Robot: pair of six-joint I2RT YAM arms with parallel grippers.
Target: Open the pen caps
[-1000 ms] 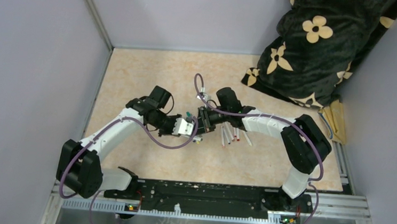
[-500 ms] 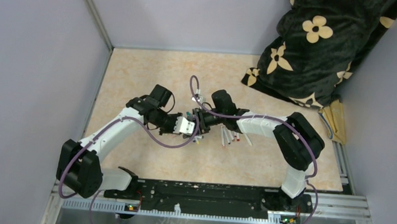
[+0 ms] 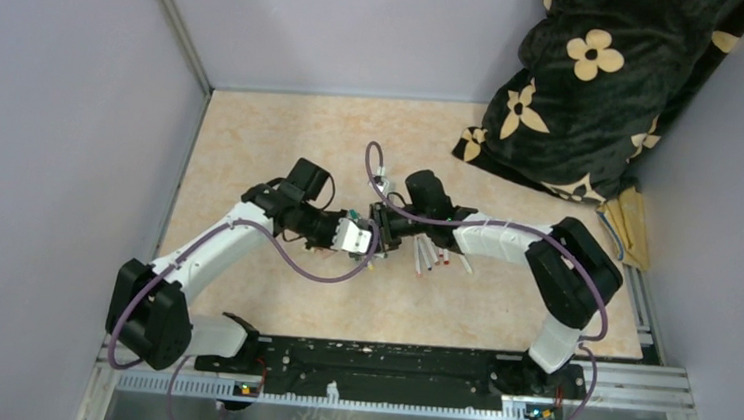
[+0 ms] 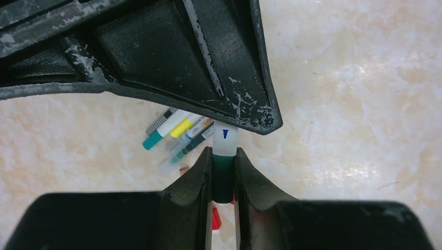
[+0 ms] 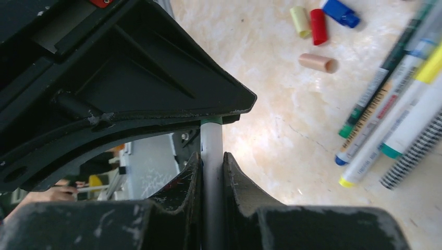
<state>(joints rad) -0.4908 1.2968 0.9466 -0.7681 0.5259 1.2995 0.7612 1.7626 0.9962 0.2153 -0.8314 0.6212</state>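
Observation:
My two grippers meet nose to nose at mid-table, one pen held between them. In the left wrist view my left gripper (image 4: 224, 153) is shut on the pen's dark green cap (image 4: 224, 177), with the white barrel (image 4: 225, 139) running on under the right gripper's body. In the right wrist view my right gripper (image 5: 212, 159) is shut on that white barrel (image 5: 211, 143); a green edge (image 5: 212, 121) shows at its far end. Loose caps lie on the table: yellow (image 5: 299, 14), red (image 5: 317, 26), blue (image 5: 341, 13) and peach (image 5: 318, 62). From above, the left gripper (image 3: 354, 237) faces the right gripper (image 3: 384, 226).
Several other pens (image 3: 430, 255) lie side by side just right of the grippers, close up in the right wrist view as pens (image 5: 396, 104). A black flowered cloth (image 3: 598, 87) fills the back right corner. Grey walls (image 3: 76, 96) close in the table's left and back.
The left gripper has shifted a little right and towards the right gripper. The right gripper slid left along the pen, then back slightly, and its jaws are now closed on the barrel.

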